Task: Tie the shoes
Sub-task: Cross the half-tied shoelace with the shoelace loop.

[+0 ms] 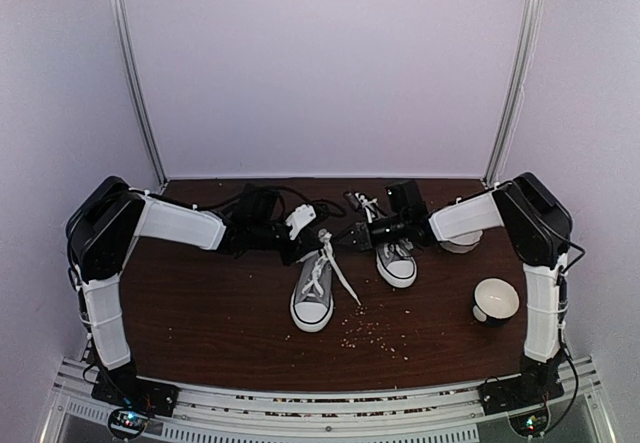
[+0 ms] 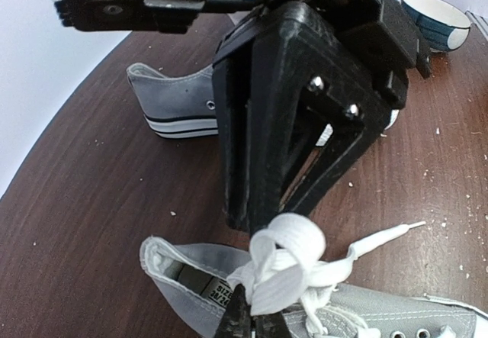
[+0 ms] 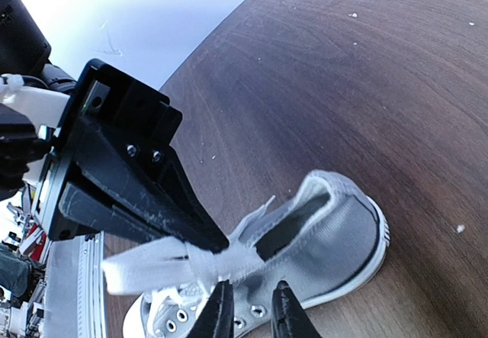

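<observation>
Left fingers [image 2: 238,319] are clenched on the lace loop [image 2: 286,262], holding it up over the opening of the near shoe [image 1: 312,301] on the desk [image 1: 200,313]. Right fingers [image 3: 219,315] stand narrowly parted with nothing between them. The loop lies just ahead of their tips, its band crosswise to them, so a grasp would likely need only a short advance.

**Grey Canvas, White Trim, Dark Wood**

Grey canvas is seen on both shoes [image 1: 312,301], with white toe caps [image 1: 310,316] and white soles [image 2: 179,128] (a thin black stripe is run along each sole). The laces [image 2: 286,265] are white, and the eyelets [image 3: 181,316] are silver. The table [image 1: 200,313] is dark brown with a fine wood grain and is flecked with pale crumbs [image 1: 375,335]. The bowl [image 2: 442,37] is dark blue outside with a white band, and white inside. The arms [image 1: 180,225] are black with white covers. The walls [image 1: 320,63] are a pale lilac-white, and the rail [image 1: 320,403] is silver.
</observation>
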